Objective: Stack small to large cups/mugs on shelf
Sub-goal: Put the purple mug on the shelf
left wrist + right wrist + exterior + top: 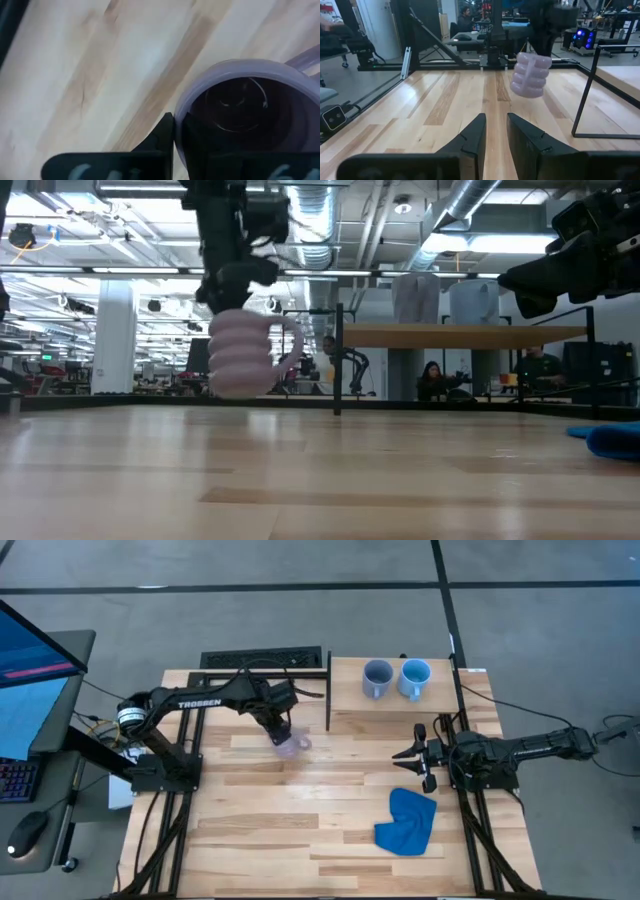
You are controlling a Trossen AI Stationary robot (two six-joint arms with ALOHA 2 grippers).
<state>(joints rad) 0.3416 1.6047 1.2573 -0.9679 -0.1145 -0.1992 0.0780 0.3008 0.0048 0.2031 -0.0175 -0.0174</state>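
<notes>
Hanging just above the worktop (260,840) on the left side, the lilac mug (291,746) is held by the left gripper (281,732), whose jaws are clenched on its rim: the left wrist view shows one finger (162,137) outside the wall and the dark inside of the mug on the other side of it. From table height the mug (243,352) shows clear of the wood, its ribbed body upright and its handle pointing toward the shelf.

Further right, the shelf (350,705) carries the grey-blue mug (376,678) and the light blue mug (414,678), side by side and close together, near its back edge. Nothing is stacked yet.

On the right, the right gripper (415,754) waits over the worktop below the shelf, its jaws slightly parted and holding nothing. A blue cloth (408,822) lies near it.

The mug looks like glazed ceramic: stiff, fairly heavy for its size, slick, and liable to chip if it knocks another. A pinch on the rim wall seems sound as long as the mug stays upright. Lowering it into another mug probably calls for a slow, centred descent.
</notes>
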